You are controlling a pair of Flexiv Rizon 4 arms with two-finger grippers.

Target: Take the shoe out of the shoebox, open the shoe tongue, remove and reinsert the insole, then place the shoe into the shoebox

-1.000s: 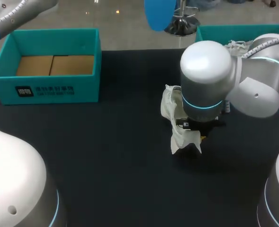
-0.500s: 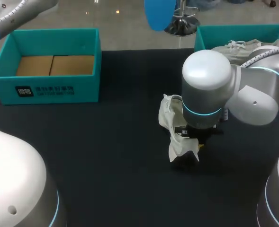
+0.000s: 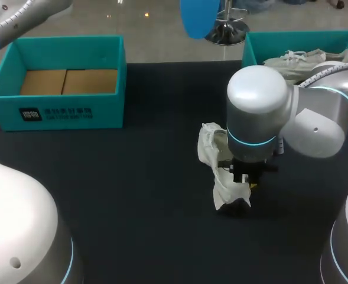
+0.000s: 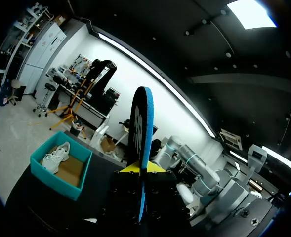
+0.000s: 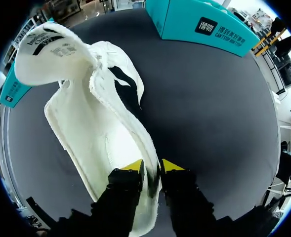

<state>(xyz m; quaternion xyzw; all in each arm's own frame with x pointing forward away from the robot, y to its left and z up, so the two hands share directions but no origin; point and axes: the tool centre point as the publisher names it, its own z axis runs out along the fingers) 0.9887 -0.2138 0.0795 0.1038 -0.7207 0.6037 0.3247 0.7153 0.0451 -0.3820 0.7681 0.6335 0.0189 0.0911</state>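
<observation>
Teal shoebox at far-left corner of table. Blue insole, thin and floppy, pinched in left gripper. White shoe mid-table, right gripper clamped on its collar edge; soft, probably light, best held at heel rim.

Head view: right arm covers part of the shoe; the rest shows beside and below the wrist. Right gripper is partly hidden there, 1 yellow speck visible. Insole is cut by the top edge. Right shoebox runs off the side, and the 2nd shoe in it sits partly behind the arm. Left wrist view: left gripper is lost in shadow, just yellow tips either side of the insole. Right wrist view: can't tell which end of the shoe is pinched.
</observation>
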